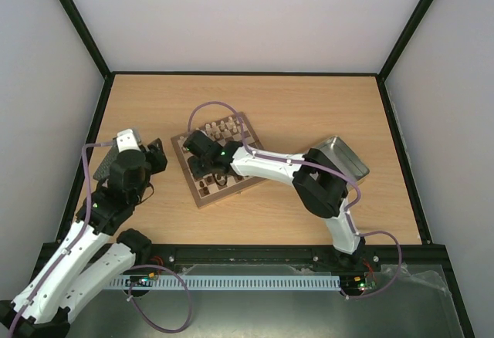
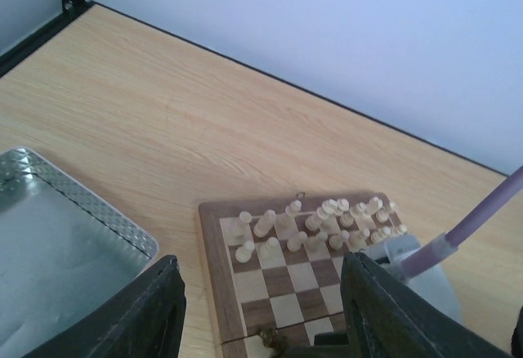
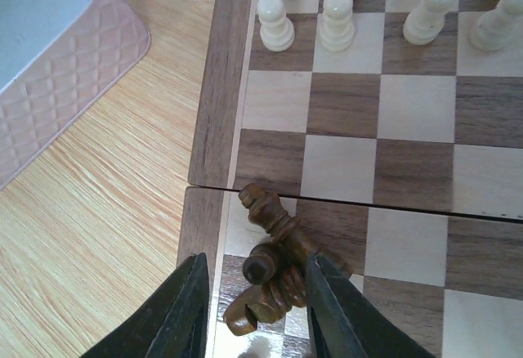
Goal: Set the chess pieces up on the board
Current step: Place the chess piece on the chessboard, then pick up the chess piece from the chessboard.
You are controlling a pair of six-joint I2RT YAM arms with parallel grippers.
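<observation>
We are seeing a few dark brown chess pieces (image 3: 276, 248), turned and glossy, lying tumbled on their sides by the board (image 3: 392, 105) edge at its fold seam, while cream pieces (image 3: 337, 21) are standing upright in rows beyond. The right gripper (image 3: 257, 313) is straddling the dark heap; we cannot tell whether it is pinching. The left gripper (image 2: 261, 301) is hanging spread wide, holding nothing, over the tabletop (image 2: 163, 113).

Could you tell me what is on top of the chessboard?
Cream-coloured wooden pieces stand on the checked wooden board's far rows; dark brown pieces lie toppled between the right tool's fingers. Squares beneath it are hidden.
</observation>
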